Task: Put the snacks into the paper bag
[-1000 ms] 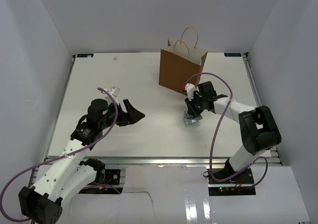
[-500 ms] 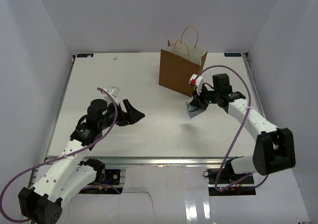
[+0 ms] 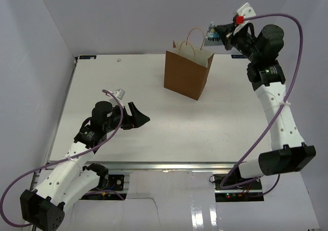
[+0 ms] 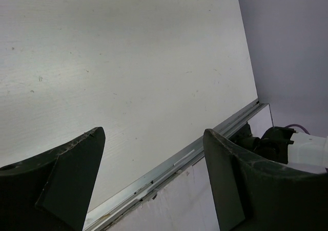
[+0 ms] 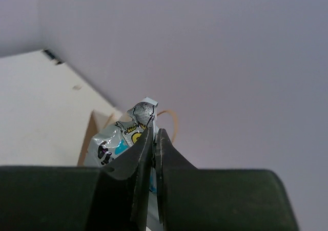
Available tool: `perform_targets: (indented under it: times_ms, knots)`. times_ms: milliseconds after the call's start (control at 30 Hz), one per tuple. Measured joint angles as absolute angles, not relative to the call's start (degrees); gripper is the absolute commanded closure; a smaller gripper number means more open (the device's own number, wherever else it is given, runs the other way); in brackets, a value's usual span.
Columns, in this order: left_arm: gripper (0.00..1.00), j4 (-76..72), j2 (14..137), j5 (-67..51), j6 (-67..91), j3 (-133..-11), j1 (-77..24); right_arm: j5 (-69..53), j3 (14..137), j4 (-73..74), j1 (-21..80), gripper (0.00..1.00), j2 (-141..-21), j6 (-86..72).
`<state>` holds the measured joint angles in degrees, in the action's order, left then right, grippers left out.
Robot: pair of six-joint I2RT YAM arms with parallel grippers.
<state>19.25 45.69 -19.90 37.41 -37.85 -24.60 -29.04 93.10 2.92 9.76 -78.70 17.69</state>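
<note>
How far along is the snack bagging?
Nearly finished, it seems: no loose packets show on the table, though the inside of the paper bag is hidden. The right gripper holds a silvery packet high near the bag's top; dropping it in is left. The left gripper is open and empty.

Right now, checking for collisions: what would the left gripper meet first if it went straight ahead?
Probably the white table, which fills the view ahead of the open left gripper; depth is unclear.
</note>
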Motion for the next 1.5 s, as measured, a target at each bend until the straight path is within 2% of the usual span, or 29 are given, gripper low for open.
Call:
perform_targets:
  times_ms: [233,333,433,467,567,633,767,900,933,1000,1267,1500]
  knots:
    - [0.12,19.29,46.65,-19.86,36.71,-37.98,-24.60,-10.94,96.01,-3.79,13.15,0.92,-91.96,9.21]
    - [0.12,19.31,46.17,-19.81,36.71,-37.98,-24.60,-8.82,93.03,-4.01,14.11,0.86,-94.45,7.77]
    - [0.12,19.31,45.67,-19.68,36.71,-37.98,-24.60,-7.84,91.15,-4.27,14.85,0.53,-94.87,7.18]
    - [0.12,19.29,45.63,-19.66,36.69,-37.98,-24.60,-7.68,90.87,-4.54,15.05,0.26,-94.87,7.35]
    - [0.12,19.35,45.82,-19.59,36.56,-37.98,-24.60,-7.20,90.85,-5.08,15.31,0.01,-94.87,8.58]
    - [0.12,19.35,46.19,-19.57,36.36,-38.04,-24.60,-7.25,90.87,-4.51,15.40,0.10,-94.70,10.02]
    - [0.12,20.43,47.40,-19.14,35.33,-39.46,-24.60,-10.20,92.09,2.42,13.87,0.10,-93.25,10.90]
    - [0.11,23.59,48.56,-16.99,32.62,-44.71,-24.60,-15.46,93.95,13.21,7.62,0.10,-89.84,9.37]
    - [0.08,24.21,48.66,-16.36,31.77,-46.22,-24.60,-16.08,93.51,15.64,6.00,0.10,-88.49,8.91]
    - [0.02,25.85,48.62,-13.89,29.41,-49.82,-24.60,-16.10,89.95,18.92,2.63,0.10,-84.49,7.99]
    - [0.02,26.04,47.24,-7.84,23.73,-52.99,-24.60,-10.39,61.06,27.42,1.06,0.10,-61.52,8.71]
    - [0.02,24.91,51.62,-8.21,22.92,-52.99,-24.58,-1.52,56.49,28.32,1.08,0.10,-50.06,4.95]
